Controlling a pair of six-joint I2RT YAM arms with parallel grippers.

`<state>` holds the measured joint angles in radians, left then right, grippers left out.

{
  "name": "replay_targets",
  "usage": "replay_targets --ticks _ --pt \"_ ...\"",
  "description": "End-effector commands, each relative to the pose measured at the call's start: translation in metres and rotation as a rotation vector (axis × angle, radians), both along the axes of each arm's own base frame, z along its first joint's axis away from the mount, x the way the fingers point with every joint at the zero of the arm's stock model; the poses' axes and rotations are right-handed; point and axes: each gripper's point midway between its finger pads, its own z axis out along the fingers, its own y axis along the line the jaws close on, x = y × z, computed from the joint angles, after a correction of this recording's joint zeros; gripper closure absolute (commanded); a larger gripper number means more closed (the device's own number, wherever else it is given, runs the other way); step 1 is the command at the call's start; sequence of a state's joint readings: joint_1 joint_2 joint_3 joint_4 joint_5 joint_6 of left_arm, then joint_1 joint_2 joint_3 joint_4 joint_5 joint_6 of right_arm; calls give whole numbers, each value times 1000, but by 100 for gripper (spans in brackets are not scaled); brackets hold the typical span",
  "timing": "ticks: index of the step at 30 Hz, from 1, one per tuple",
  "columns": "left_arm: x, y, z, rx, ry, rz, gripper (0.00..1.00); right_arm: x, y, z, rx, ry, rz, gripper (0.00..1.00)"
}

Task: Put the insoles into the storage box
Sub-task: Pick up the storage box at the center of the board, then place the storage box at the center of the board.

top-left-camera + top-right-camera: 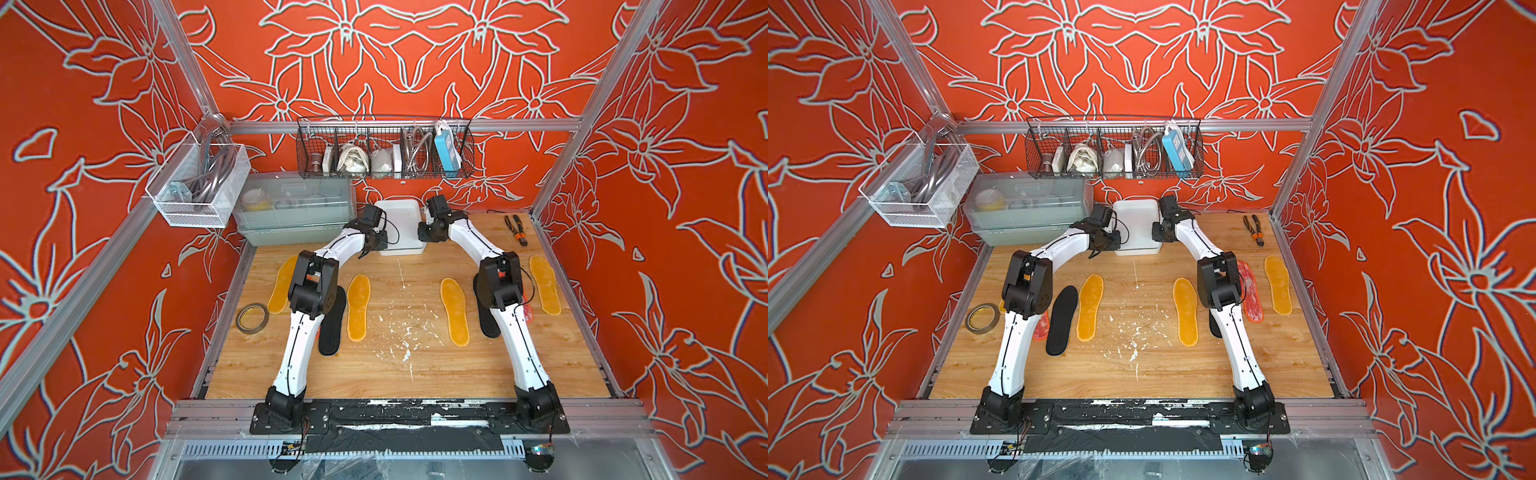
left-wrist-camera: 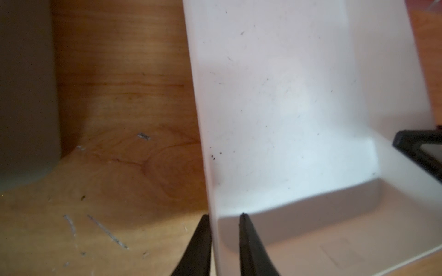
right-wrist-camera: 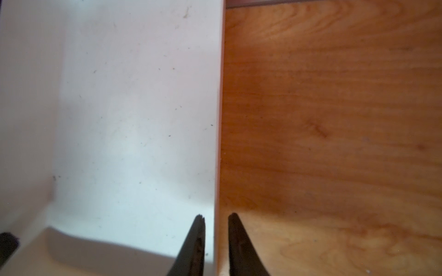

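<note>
Storage box point(image 1: 401, 227): white, nothing inside, on the wooden table point(image 1: 415, 370), flanked by both pincers, one at each long wall
Left pincer point(image 2: 223, 215): pressed onto the box's left wall, pinching it; one finger point(image 2: 198, 248) outside over the wood, the other inside the box
Right pincer point(image 3: 215, 215): pinching the right wall the same way, one finger point(image 3: 193, 248) inside, one outside over bare wood
Amber insoles point(image 1: 358, 307): four, flat on the table, well behind the pincers toward the arm bases
Black insoles point(image 1: 1062, 320): one behind the left pincer beside that arm, one mostly hidden under the right arm
Red-white insoles point(image 1: 1250, 297): one beside the right arm's elbow, one peeking out by the left arm
Grey-green container point(image 1: 291, 216): just outward of the left pincer
Pliers point(image 1: 515, 230): outward of the right pincer, apart from the box
</note>
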<state>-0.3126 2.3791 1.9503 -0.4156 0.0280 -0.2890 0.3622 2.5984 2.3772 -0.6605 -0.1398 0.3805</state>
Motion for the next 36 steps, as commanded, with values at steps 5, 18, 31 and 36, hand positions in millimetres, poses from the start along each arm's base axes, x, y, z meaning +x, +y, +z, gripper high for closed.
replay_targets --ticks 5,18,31,36 --pt "-17 -13 22 -26 -45 -35 100 -28 8 10 -33 27 25 100" --pt "-135 -19 70 -118 -24 1 100 -153 -10 48 -154 21 32 100" --pt "-301 -14 32 -71 0 -8 100 -311 -44 20 -206 -17 82 97" --pt "-324 0 11 -48 -18 31 100 -330 -40 4 -236 -29 108 97"
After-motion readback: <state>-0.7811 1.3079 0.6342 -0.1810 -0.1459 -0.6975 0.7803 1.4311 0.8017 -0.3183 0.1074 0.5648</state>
